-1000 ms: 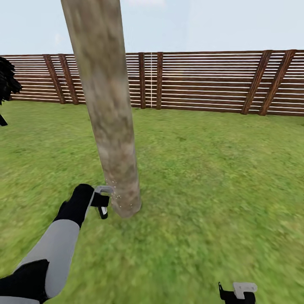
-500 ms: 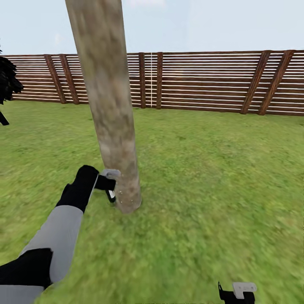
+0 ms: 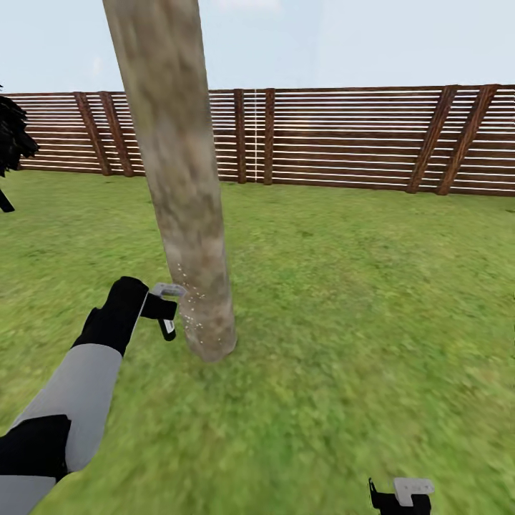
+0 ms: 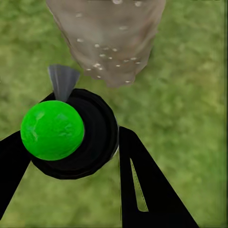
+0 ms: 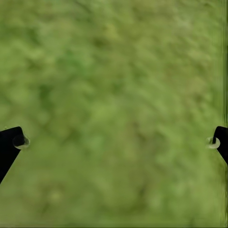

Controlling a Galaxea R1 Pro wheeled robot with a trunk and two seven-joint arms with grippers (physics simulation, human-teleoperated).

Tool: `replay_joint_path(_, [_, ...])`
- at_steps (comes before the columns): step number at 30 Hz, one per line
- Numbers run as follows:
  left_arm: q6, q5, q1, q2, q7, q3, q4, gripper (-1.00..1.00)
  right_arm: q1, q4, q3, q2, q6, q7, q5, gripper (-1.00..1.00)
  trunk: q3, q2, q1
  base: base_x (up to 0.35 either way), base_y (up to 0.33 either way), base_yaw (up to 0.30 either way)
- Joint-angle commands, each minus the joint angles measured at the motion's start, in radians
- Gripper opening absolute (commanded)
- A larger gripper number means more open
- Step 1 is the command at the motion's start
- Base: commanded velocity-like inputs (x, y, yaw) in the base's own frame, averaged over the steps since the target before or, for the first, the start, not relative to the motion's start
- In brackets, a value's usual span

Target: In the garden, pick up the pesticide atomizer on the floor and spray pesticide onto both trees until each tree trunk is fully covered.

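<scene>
A thick, pale grey-brown mottled tree trunk (image 3: 182,186) rises from the lawn left of centre. My left gripper (image 3: 166,315) is just left of the trunk's base, shut on the pesticide atomizer (image 3: 168,329), a small dark bottle. In the left wrist view the atomizer (image 4: 92,137) is a black round body with a green ball on top and a grey nozzle cone, clamped between the fingers (image 4: 142,185) and pointing at the trunk (image 4: 107,38). Whitish pesticide specks (image 3: 189,315) dot the low bark. My right gripper (image 3: 400,497) hangs open over bare grass (image 5: 116,137).
A brown horizontal-slat fence (image 3: 343,136) closes the lawn behind the trunk. A black conifer (image 3: 11,143) stands at the far left edge. Open grass (image 3: 357,300) spreads to the right of the trunk and in front of it.
My left gripper with the atomizer rose along the trunk's base, then drew back a little to the left. Pesticide specks now sit higher on the low bark. The right arm stayed put.
</scene>
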Motion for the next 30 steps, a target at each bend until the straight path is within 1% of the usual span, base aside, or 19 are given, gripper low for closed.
replay_joint_path(1, [0.003,-0.01,-0.001,0.0,-0.01,0.002,-0.001,-1.0,-0.001,0.002,-0.003,0.0,-0.002,-0.008,0.011,1.0,-0.001,0.0,0.0,0.0,-0.268,0.0])
replay_joint_path(3, [0.003,-0.011,0.002,0.001,-0.009,0.004,-0.001,-1.0,-0.001,0.002,-0.003,0.0,-0.002,-0.008,0.011,1.0,-0.001,0.0,0.0,-0.04,-0.272,0.0])
replay_joint_path(5, [0.001,-0.017,0.028,0.003,-0.007,0.006,-0.001,-1.0,-0.001,0.002,-0.003,0.0,-0.002,-0.008,0.011,1.0,-0.001,0.0,0.0,-0.176,-0.249,0.058])
replay_joint_path(10, [0.0,-0.019,0.051,0.001,-0.004,0.005,-0.001,-1.0,-0.001,0.002,-0.003,0.0,-0.002,-0.009,0.011,1.0,-0.001,0.0,0.0,-0.077,-0.258,0.246])
replay_joint_path(16, [0.0,-0.018,0.054,-0.003,-0.001,0.004,-0.001,-1.0,-0.001,0.002,-0.002,0.0,-0.002,-0.008,0.011,1.0,-0.001,0.0,0.0,0.053,-0.274,0.241])
replay_joint_path(24, [0.0,-0.016,0.054,-0.005,-0.001,0.004,-0.001,-1.0,-0.001,0.002,-0.002,0.0,-0.002,-0.009,0.011,1.0,-0.001,0.0,0.0,0.144,-0.27,0.014])
replay_joint_path(30, [0.0,-0.018,0.054,-0.004,-0.001,0.005,-0.001,-1.0,-0.001,0.002,-0.002,0.0,-0.002,-0.01,0.011,1.0,-0.001,0.0,0.0,0.025,-0.272,0.026])
